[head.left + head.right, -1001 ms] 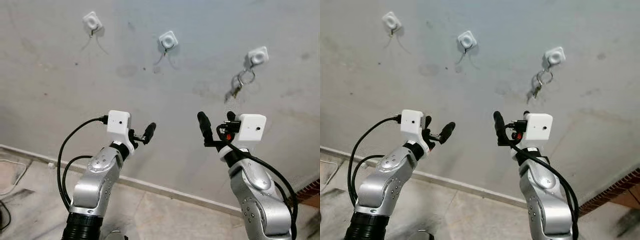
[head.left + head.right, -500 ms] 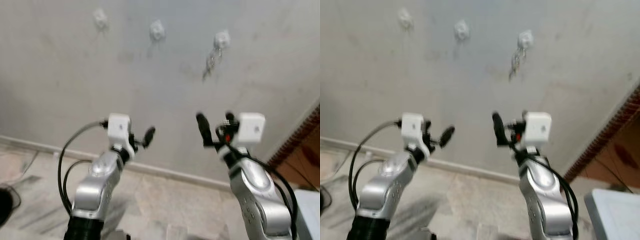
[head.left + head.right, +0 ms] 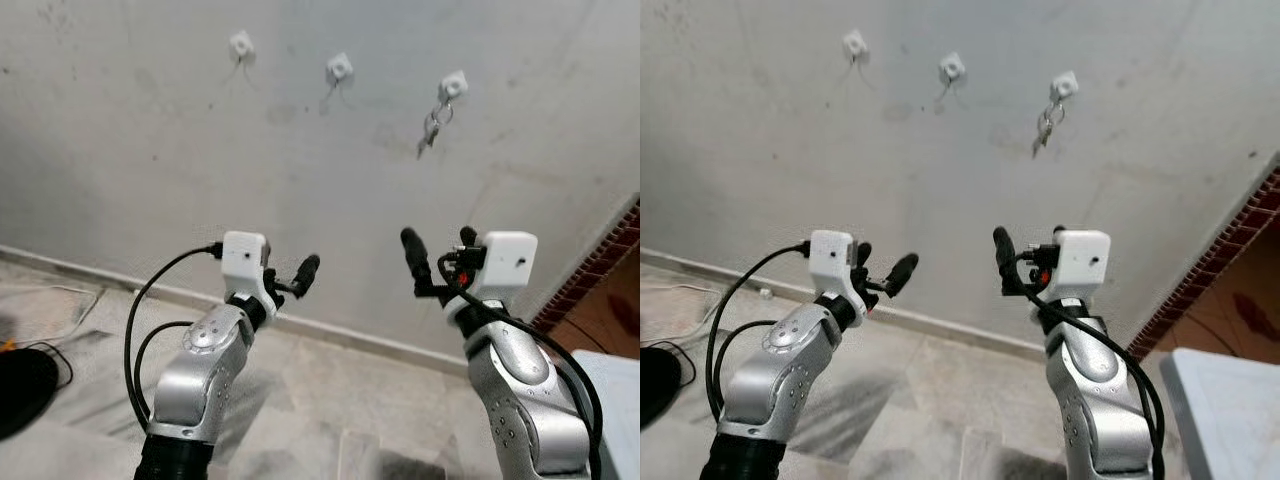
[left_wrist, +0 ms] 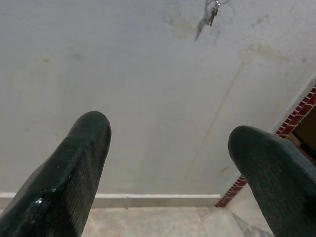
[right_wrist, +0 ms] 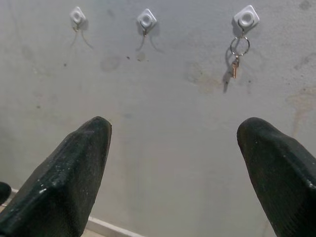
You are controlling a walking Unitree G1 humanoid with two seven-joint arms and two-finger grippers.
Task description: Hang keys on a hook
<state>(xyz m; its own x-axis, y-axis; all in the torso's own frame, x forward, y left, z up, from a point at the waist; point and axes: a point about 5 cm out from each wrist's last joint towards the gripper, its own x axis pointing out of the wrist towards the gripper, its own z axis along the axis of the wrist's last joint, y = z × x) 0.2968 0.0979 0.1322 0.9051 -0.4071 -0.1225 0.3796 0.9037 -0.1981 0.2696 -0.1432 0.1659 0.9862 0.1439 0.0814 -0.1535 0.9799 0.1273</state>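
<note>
Keys hang by a ring from the rightmost hook of three white hooks on the grey wall; long axis approx. vertical, ring uppermost, blade pointing down; task looks already met as things lie. Middle hook and leftmost hook carry only thin wire loops, no keys.

Relation that matters: keys lie up and fwd of both grippers, well apart from either, off to the robot's right; right gripper is the nearer arm, w/ keys about straight above it; left gripper sits further off, keys up and across to its right.

Fingers: right fingers spread wide, nothing between them; left fingers likewise wide apart and empty. Both arms raised at about chest level, forearms bent, pointing at the wall.

Surroundings: skirting strip along the wall base; tiled floor below; brick edge at the robot's right; black cable looping from the left wrist; dark round object on the floor at far left, w/ thin cords near it; pale box corner at lower right.

Obstructions: none seen between right gripper and keys; wall face bare apart from stains.
</note>
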